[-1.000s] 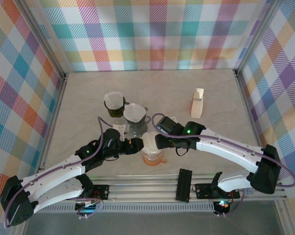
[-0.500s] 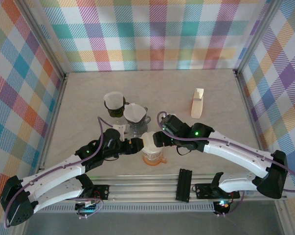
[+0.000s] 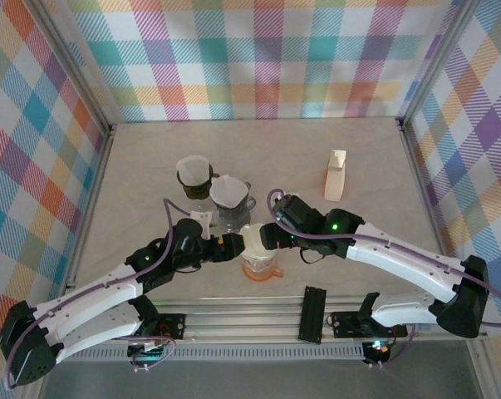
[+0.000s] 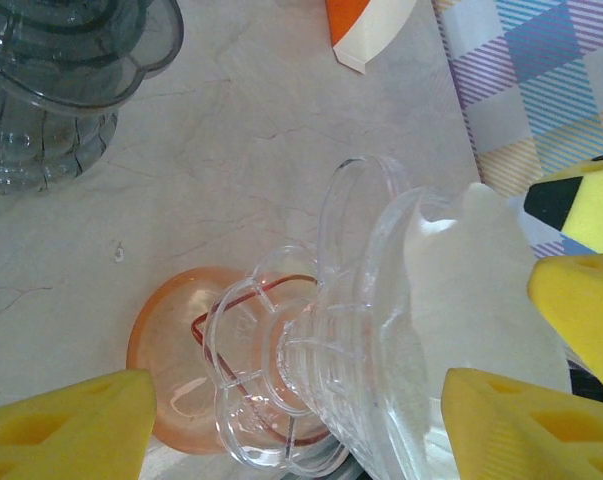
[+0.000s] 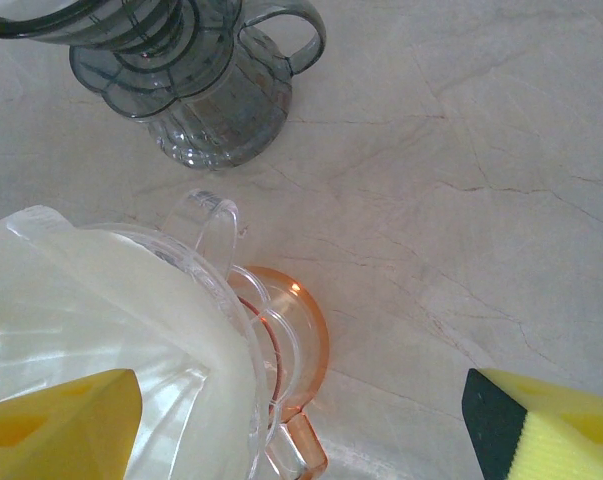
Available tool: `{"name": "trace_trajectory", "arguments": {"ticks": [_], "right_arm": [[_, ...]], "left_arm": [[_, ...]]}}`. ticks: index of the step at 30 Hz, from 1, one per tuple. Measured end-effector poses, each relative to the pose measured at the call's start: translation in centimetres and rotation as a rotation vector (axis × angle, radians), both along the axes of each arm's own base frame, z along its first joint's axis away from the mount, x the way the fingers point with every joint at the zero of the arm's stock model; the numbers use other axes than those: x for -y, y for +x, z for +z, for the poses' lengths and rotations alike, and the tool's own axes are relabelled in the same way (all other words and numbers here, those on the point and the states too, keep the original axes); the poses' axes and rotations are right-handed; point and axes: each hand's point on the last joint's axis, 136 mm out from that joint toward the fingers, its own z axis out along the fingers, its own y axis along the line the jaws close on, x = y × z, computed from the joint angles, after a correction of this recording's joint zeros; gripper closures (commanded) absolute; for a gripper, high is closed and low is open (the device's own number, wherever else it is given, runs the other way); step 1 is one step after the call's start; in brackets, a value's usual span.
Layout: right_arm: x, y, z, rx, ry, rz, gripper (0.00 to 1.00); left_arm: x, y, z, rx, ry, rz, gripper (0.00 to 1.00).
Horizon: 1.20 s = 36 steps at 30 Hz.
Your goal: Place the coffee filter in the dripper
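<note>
A clear glass dripper (image 4: pixel 381 330) stands tilted on an orange glass mug (image 3: pixel 262 270) near the table's front edge. The white coffee filter (image 3: pixel 254 239) lies inside it, its paper (image 4: pixel 481 290) showing through the glass. My left gripper (image 3: pixel 230 247) is open, and its yellow fingers straddle the dripper (image 4: pixel 296 415) without touching it. From the right, my right gripper (image 3: pixel 267 238) is open at the rim. One of its fingers (image 5: pixel 61 425) rests over the filter (image 5: pixel 91 300); the other hangs above bare table beside the orange mug (image 5: pixel 301 330).
A grey dripper (image 3: pixel 231 199) holding a filter stands just behind, with a dark cup (image 3: pixel 194 176) and its filter beyond it. A white and orange box (image 3: pixel 336 176) stands at the back right. A black rail clamp (image 3: pixel 314 313) sits at the front edge.
My right gripper has risen a little and the filter sits lower in the clear dripper. The left gripper has opened slightly wider.
</note>
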Motion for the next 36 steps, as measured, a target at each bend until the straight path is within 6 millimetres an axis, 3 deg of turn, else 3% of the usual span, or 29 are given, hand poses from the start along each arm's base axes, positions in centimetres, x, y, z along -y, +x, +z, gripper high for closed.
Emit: {"name": "trace_trajectory", "arguments": {"ticks": [10, 22, 29, 36], "right_arm": [[-0.1, 0.0, 0.0, -0.001, 0.004, 0.002, 0.15], [0.3, -0.1, 2.7, 0.075, 0.079, 0.017, 0.14], [1.4, 0.2, 3.8, 0.139, 0.088, 0.002, 0.14], [2.0, 0.1, 2.7, 0.153, 0.082, -0.008, 0.13]], "left_arm": [[-0.1, -0.1, 0.6, 0.011, -0.018, -0.001, 0.22], [-2.1, -0.7, 4.4, 0.106, -0.069, 0.04, 0.15], [-6.4, 0.0, 6.9, 0.188, 0.024, 0.199, 0.07], [-12.1, 1.2, 8.3, 0.245, 0.18, 0.43, 0.03]]}}
